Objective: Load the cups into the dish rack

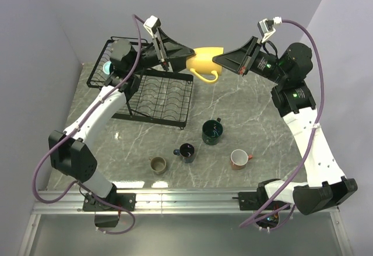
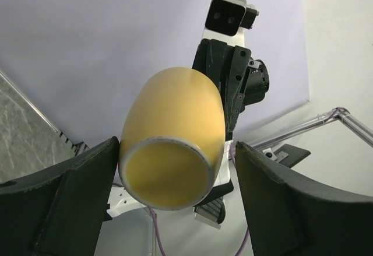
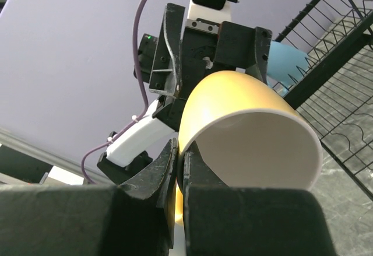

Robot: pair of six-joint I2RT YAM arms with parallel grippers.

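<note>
Marble table (image 1: 262, 110) | yellow mug (image 1: 205, 60) horizontal, mouth toward right end effector (image 3: 179, 157) pinching rim | left end effector (image 2: 178, 145) spread around base

Overhead camera looks down on the whole table (image 1: 250, 110); both wrist cameras face each other, tight on the yellow mug (image 2: 175, 116).

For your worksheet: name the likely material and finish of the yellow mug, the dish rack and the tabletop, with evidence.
Yellow mug: likely glazed ceramic; smooth satin skin, thick pale rim.
Dish rack: probably coated metal wire; thin black rods, uniform matte finish.
Tabletop: grey marble look with white veins; could be real stone or a printed laminate.
</note>
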